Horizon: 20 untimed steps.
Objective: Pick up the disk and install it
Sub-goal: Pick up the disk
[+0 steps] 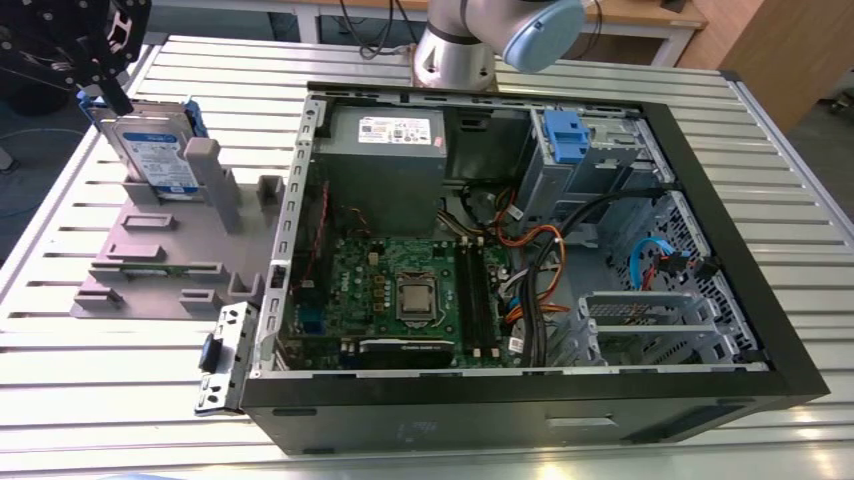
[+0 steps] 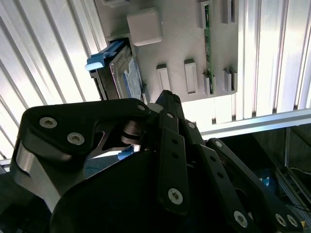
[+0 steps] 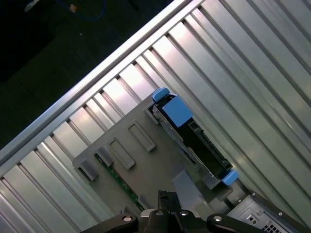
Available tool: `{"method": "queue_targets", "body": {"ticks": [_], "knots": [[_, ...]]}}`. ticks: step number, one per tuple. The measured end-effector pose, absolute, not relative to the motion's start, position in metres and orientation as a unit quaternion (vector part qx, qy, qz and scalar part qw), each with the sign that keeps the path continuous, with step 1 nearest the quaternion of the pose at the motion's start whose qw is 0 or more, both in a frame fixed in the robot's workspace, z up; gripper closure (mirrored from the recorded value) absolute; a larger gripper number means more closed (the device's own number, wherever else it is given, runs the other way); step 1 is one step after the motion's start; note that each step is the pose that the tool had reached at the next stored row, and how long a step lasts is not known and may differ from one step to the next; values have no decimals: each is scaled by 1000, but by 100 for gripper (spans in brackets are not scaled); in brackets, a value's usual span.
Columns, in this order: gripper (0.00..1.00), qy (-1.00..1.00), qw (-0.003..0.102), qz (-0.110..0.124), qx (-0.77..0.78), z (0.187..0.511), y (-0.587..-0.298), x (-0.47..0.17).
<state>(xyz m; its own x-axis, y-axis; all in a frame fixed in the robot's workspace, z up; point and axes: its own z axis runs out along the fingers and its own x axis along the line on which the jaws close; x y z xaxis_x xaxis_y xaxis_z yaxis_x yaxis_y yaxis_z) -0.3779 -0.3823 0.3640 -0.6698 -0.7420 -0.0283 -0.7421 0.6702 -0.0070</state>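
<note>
Disk point(image 1: 147, 150) stands on edge in the grey stand point(image 1: 147, 255), toward the table's point(image 1: 80, 370) far corner on the exterior view's left, just beside the open computer case point(image 1: 534, 400). My gripper point(image 1: 110, 92) hangs right at the disk's top edge. Apart or clamped, I cannot tell.
</note>
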Motion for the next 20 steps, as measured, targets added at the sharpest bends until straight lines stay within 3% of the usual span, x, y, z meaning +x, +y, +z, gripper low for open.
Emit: {"method": "queue_targets", "body": {"ticks": [20], "knots": [[89, 911, 14, 3, -413, 364, -382, -378]]}}
